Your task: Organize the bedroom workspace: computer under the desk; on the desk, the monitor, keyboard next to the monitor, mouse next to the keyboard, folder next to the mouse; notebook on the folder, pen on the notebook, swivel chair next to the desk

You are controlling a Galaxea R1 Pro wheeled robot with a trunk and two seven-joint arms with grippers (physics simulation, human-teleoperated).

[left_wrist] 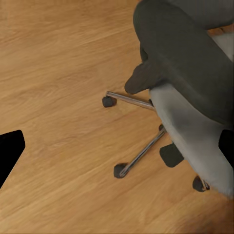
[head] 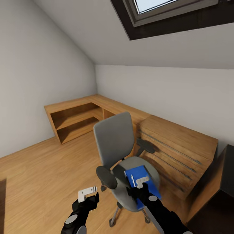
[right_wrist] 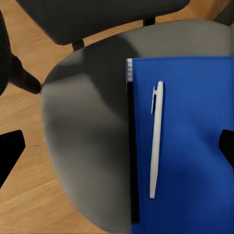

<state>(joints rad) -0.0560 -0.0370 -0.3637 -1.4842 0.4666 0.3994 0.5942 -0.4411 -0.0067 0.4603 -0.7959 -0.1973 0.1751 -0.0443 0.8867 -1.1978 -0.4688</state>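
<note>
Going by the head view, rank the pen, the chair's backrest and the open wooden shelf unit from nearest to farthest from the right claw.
1. Pen: just beside the right claw, lying on the blue folder on the chair seat.
2. Backrest: upright behind the seat, farther back.
3. Shelf unit: against the far left wall, farthest.
</note>
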